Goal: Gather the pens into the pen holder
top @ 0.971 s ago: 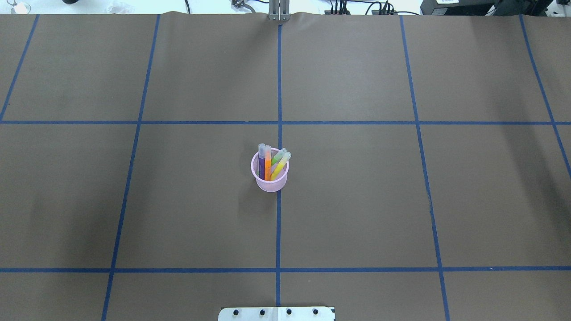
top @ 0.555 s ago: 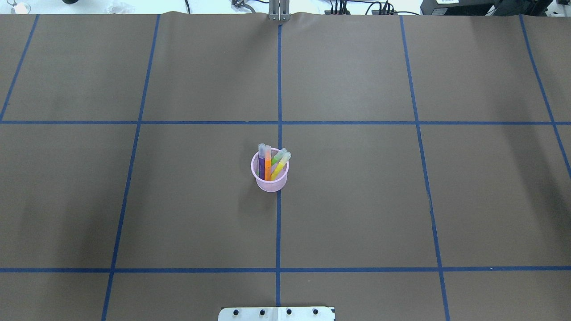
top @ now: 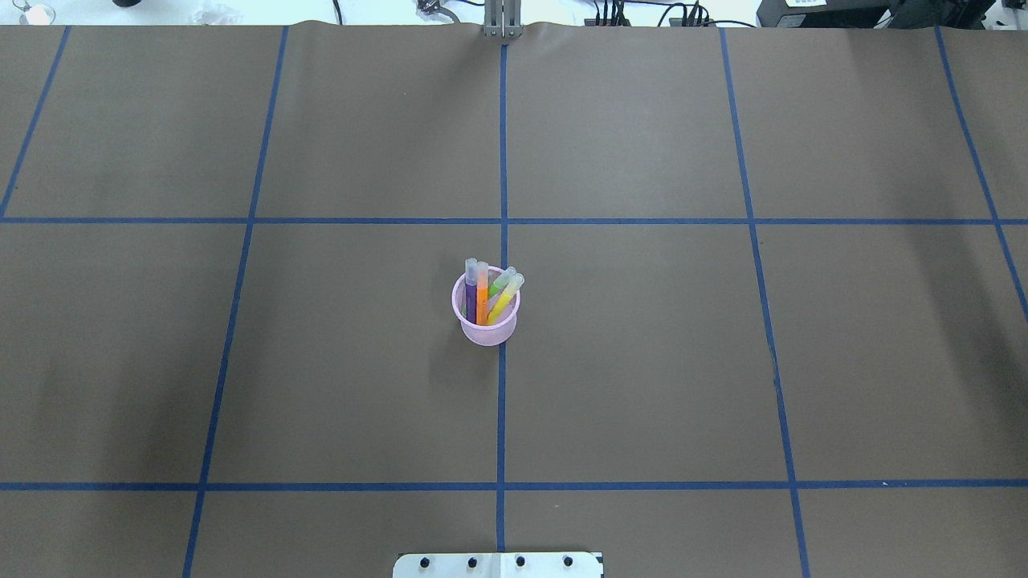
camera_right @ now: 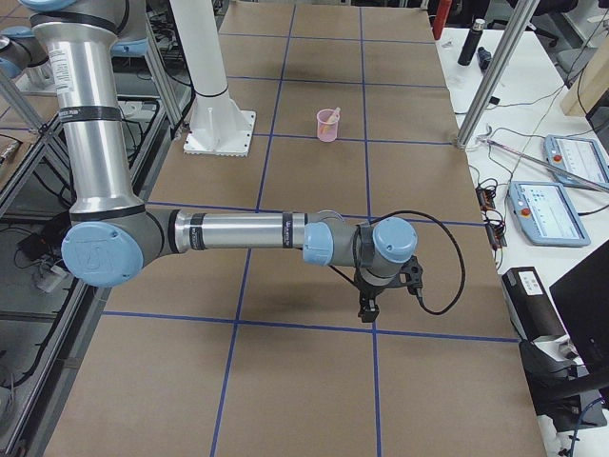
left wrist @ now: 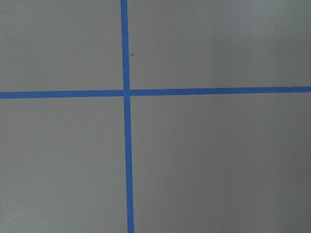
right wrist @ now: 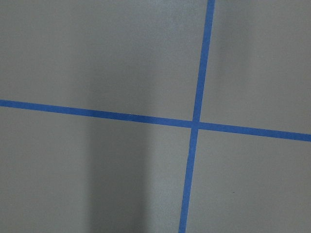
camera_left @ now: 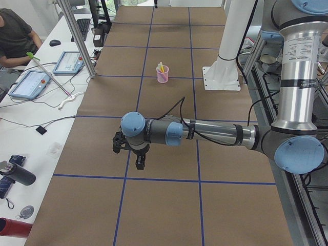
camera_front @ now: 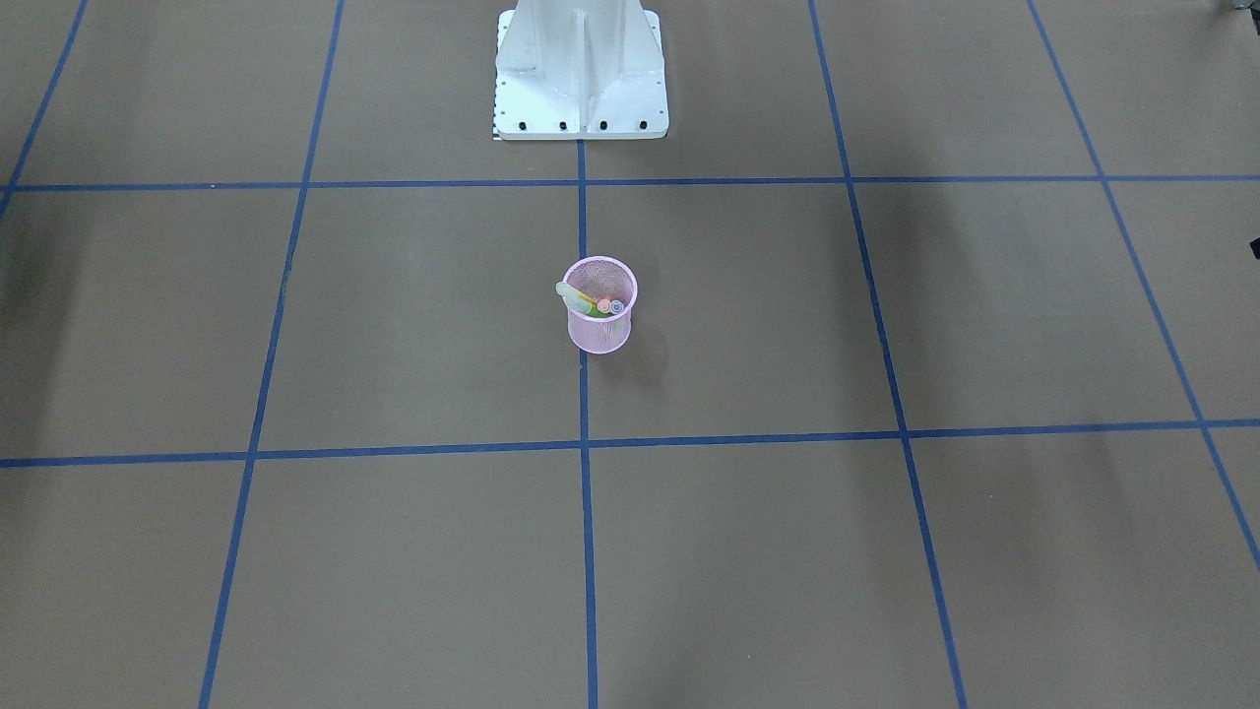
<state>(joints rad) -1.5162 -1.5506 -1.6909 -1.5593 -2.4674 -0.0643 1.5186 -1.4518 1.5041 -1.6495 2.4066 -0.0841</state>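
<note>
The pink mesh pen holder [top: 487,331] stands upright at the table's middle, on a blue tape line. It also shows in the front view [camera_front: 598,333] and both side views [camera_left: 162,77] [camera_right: 327,127]. Inside it stand a purple pen [top: 470,295], an orange pen [top: 482,299], a green pen [top: 500,282] and a yellow pen [top: 505,299], their pale caps above the rim. My left gripper [camera_left: 140,163] hangs over the table's left end, far from the holder. My right gripper [camera_right: 367,309] hangs over the right end. I cannot tell whether either is open or shut. Both wrist views show only paper and tape.
Brown paper with blue tape grid lines [top: 502,160] covers the table. The robot's white base [camera_front: 581,79] stands at the near edge. A side bench holds tablets [camera_left: 31,84] and a seated person [camera_left: 15,36]. A metal post stands at the middle of the table's far edge.
</note>
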